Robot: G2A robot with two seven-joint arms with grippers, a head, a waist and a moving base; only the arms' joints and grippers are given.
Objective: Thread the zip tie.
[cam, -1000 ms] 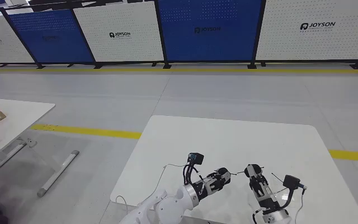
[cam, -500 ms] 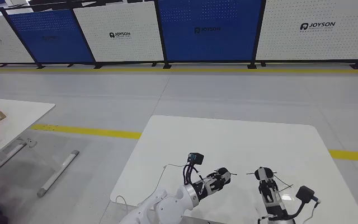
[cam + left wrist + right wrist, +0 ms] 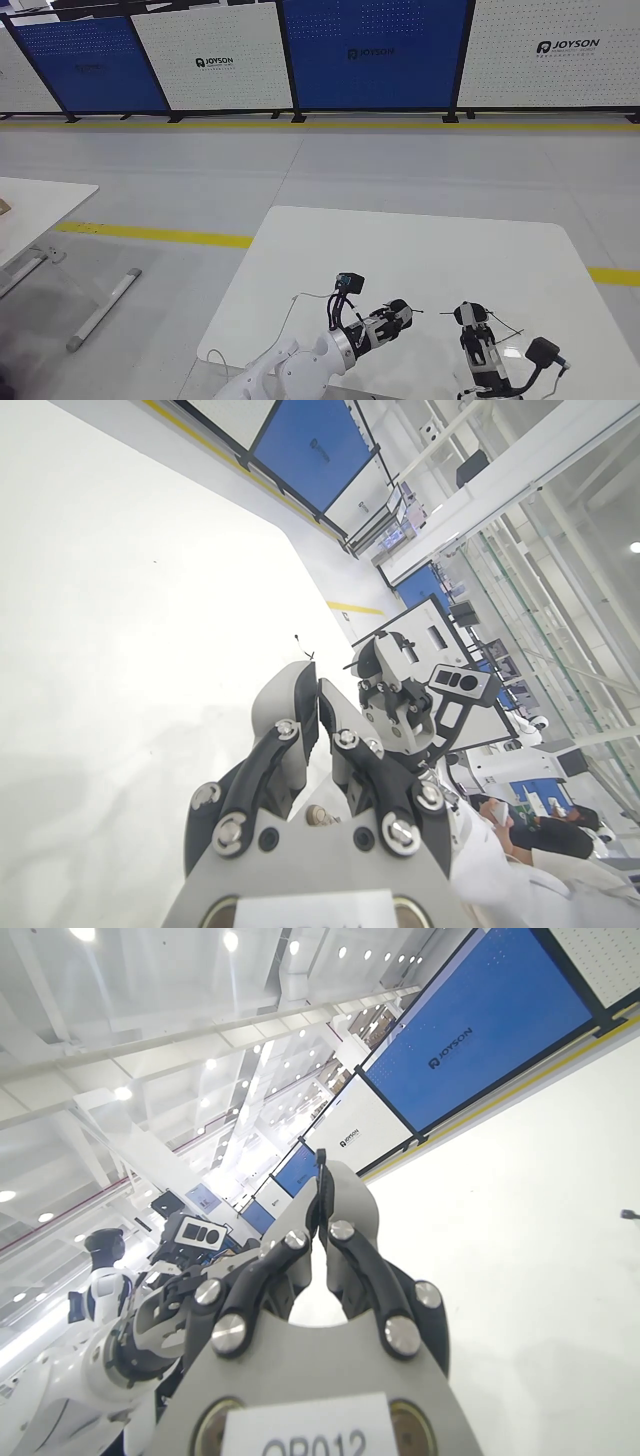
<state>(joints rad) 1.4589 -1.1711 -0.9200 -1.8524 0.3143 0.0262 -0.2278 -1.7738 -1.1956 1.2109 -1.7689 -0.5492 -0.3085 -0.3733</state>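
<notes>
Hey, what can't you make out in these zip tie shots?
1. Right wrist view: the shut jaws of the right gripper cover the zip tie except one black end.
2. Left wrist view: the shut jaws of the left gripper hide all but a thin black tip.
3. Top view: the tie is too thin to tell whether it is threaded.
4. Right wrist view: a small dark piece is cut off by the picture's edge.
</notes>
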